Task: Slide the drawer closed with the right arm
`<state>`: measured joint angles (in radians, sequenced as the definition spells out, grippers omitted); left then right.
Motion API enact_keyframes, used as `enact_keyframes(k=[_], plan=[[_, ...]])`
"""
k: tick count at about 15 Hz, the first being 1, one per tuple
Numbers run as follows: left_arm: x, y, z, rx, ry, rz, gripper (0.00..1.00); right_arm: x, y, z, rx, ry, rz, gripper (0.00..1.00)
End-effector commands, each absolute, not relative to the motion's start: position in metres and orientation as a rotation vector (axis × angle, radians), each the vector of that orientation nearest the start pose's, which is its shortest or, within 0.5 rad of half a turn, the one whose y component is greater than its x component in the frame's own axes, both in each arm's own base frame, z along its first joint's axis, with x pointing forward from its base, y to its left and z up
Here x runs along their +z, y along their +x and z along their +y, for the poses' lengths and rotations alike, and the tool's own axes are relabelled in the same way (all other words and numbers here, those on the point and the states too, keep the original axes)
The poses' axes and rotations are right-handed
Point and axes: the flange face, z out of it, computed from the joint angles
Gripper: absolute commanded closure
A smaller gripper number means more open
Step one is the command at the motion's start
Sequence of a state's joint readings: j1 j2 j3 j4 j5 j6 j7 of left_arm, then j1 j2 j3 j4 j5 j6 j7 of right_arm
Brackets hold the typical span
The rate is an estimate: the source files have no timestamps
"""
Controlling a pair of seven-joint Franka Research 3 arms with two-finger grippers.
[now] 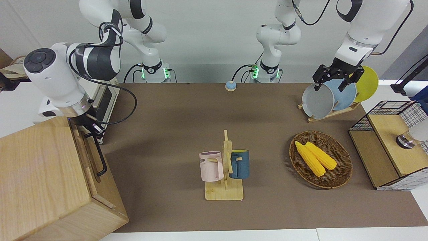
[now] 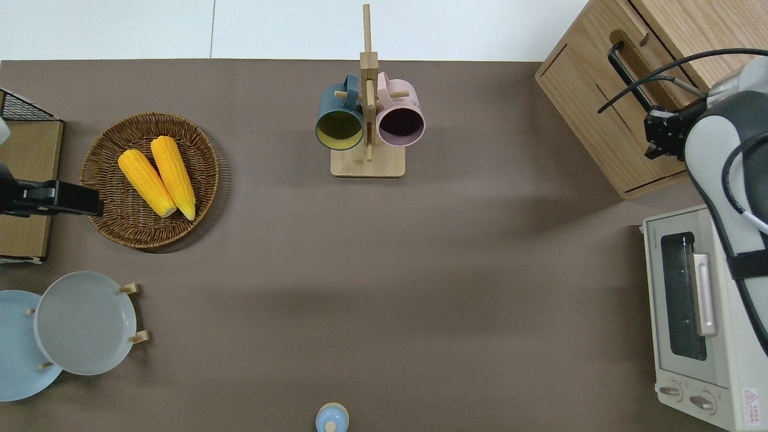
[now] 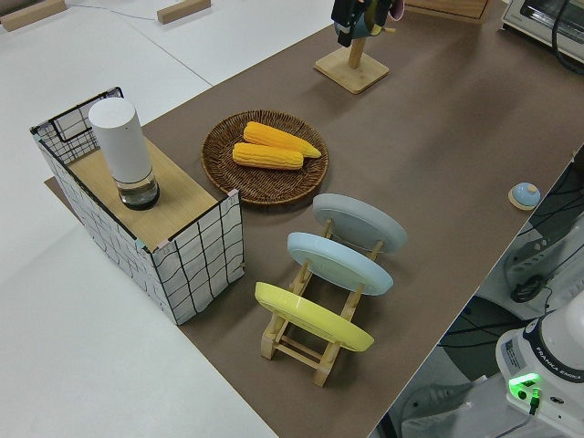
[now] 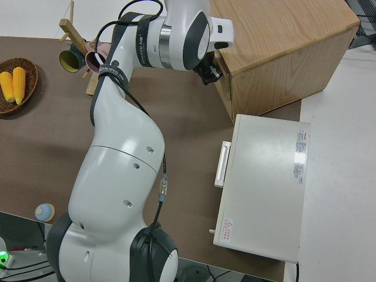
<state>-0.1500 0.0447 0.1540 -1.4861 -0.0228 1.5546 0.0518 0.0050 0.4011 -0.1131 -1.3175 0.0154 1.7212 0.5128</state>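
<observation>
Right arm: the big white jointed right arm (image 1: 57,80) reaches down to the front of the large pale-wood box cabinet (image 1: 40,174), wrist bent toward the panel.
Right gripper: the black two-finger right gripper (image 2: 660,133) sits against the front panel at the nearer end of the black bar handle (image 2: 624,75); I cannot tell how far its fingers are open or whether they grip anything.
Drawer: the wide shallow pale-wood drawer (image 2: 606,108) lies directly under the gripper, its front nearly flush with the cabinet.
Oven: the white oven with a silver handle (image 2: 690,300) stands just beside the cabinet, nearer to the robots than the gripper.
Left arm: parked.
</observation>
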Motion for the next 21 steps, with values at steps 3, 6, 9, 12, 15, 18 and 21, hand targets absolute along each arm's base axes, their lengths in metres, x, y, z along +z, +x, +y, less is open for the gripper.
enact_keyframes(k=[3,6,9,12,15,18,21], plan=[[0.641,0.571,-0.002,-0.052,-3.139,0.088,0.00,0.519,0.684,-0.065,-0.109,-3.039,0.902,1.000],[0.641,0.571,-0.002,-0.052,-3.137,0.088,0.00,0.518,0.682,-0.048,-0.075,-3.048,0.877,1.000],[0.641,0.571,-0.002,-0.052,-3.139,0.088,0.00,0.525,0.672,-0.009,0.000,-3.085,0.774,1.000],[0.641,0.571,-0.002,-0.052,-3.139,0.088,0.00,0.530,0.656,0.027,0.090,-3.153,0.466,1.000],[0.641,0.571,-0.002,-0.052,-3.139,0.088,0.00,0.553,0.629,0.029,0.113,-3.153,0.405,1.000],[0.641,0.571,-0.002,-0.052,-3.139,0.088,0.00,0.570,0.605,0.023,0.147,-3.155,0.298,1.000],[0.641,0.571,-0.002,-0.052,-3.139,0.088,0.00,0.593,0.584,0.013,0.128,-3.150,0.167,1.000]])
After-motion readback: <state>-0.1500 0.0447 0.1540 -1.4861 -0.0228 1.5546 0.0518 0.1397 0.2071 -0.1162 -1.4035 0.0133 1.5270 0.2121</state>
